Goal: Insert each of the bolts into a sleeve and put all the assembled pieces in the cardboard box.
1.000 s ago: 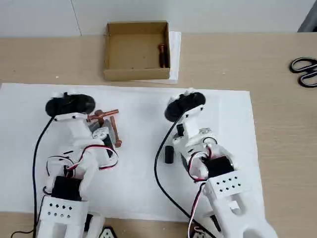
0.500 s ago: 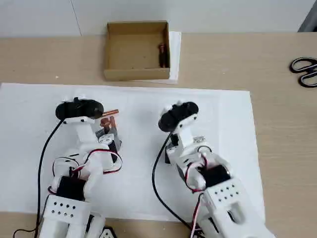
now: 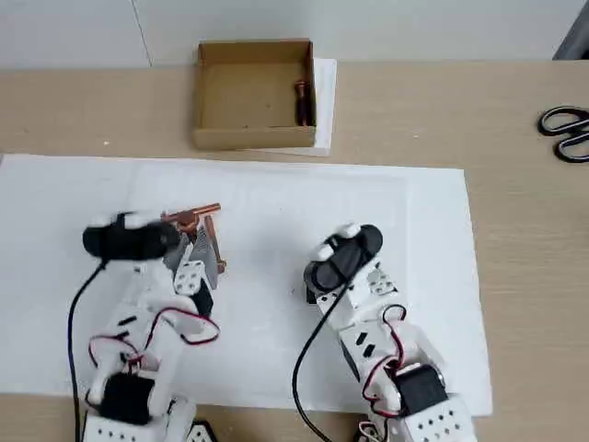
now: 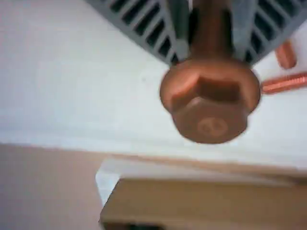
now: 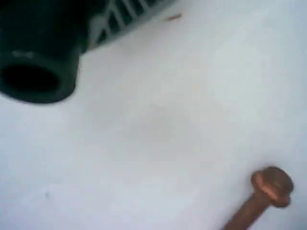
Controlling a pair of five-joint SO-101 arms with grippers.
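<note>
My left gripper (image 4: 209, 40) is shut on a copper bolt (image 4: 210, 103), whose hex head faces the wrist camera between the grey fingers (image 4: 144, 24). In the high view this gripper (image 3: 196, 247) sits at the left of the white paper, beside two loose bolts (image 3: 207, 211) (image 3: 217, 249). My right gripper (image 5: 53, 38) is shut on a black sleeve (image 5: 38, 62) with its open bore showing, low over the paper. Another copper bolt (image 5: 265, 196) lies on the paper farther off. The cardboard box (image 3: 253, 138) stands at the back with one assembled piece (image 3: 301, 101) inside.
A white paper sheet (image 3: 414, 212) covers the table in front of both arms. Black scissors (image 3: 566, 133) lie at the far right edge. A white sheet pokes out from under the box (image 3: 325, 101). The right arm's wrist (image 3: 342, 258) stands mid-paper.
The right arm has drawn back toward the table's front with the sleeve. The left arm's wrist has swung left and toward the front a little, the bolt still in its gripper.
</note>
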